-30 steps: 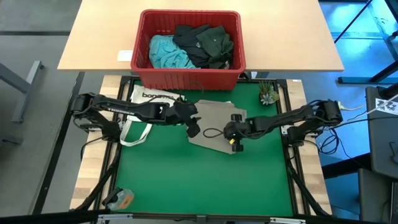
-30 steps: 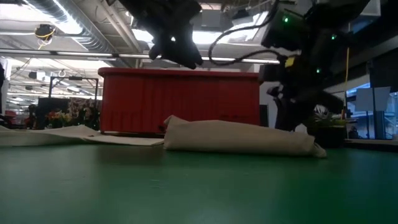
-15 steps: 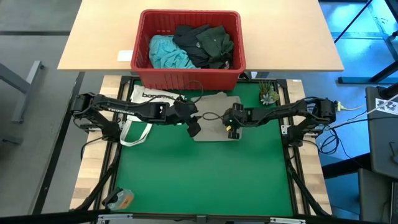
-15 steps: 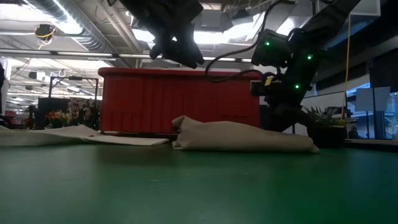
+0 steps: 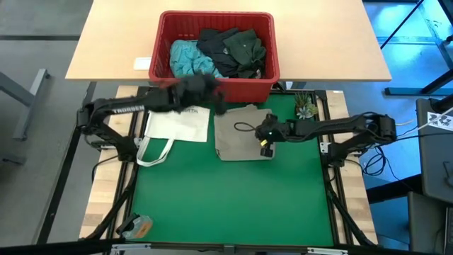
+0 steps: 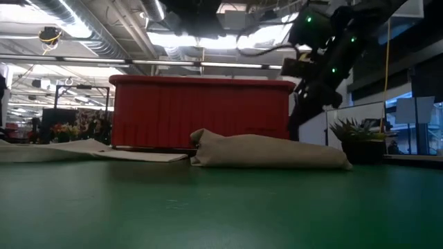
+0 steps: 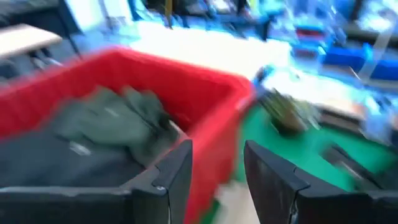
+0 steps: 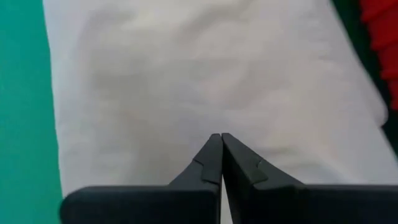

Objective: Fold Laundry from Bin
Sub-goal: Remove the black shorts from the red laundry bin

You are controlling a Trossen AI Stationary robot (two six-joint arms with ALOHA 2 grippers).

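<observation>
At twelve o'clock of the table we see the red bin (image 5: 216,55), resting on a tan tabletop (image 5: 106,49) beyond the green mat (image 5: 226,198). Inside it lie three garments: a light turquoise one (image 5: 187,58) at its nine o'clock side, a dark grey one (image 5: 216,44) in the middle, and a dark green one (image 5: 246,49) at its three o'clock side. The wrist view shows the dark green garment (image 7: 109,118) heaped against the bin's far wall.

Our left gripper (image 5: 195,86) is blurred at the bin's near rim, its arm reaching in from nine o'clock; its fingers (image 7: 177,177) stand apart with nothing between them. Our right gripper (image 5: 265,138) reaches in from three o'clock and hangs over the khaki-tan garment (image 5: 242,133), fingers pressed together on nothing; whether they touch the cloth we cannot tell.

The khaki-tan garment lies folded on the mat just below the bin. Beside it at nine o'clock lies a white tote bag (image 5: 173,126). A small plant (image 5: 306,108) sits at the mat's two o'clock corner. The mat towards six o'clock lies open, apart from a small object (image 5: 138,227) at seven o'clock.
</observation>
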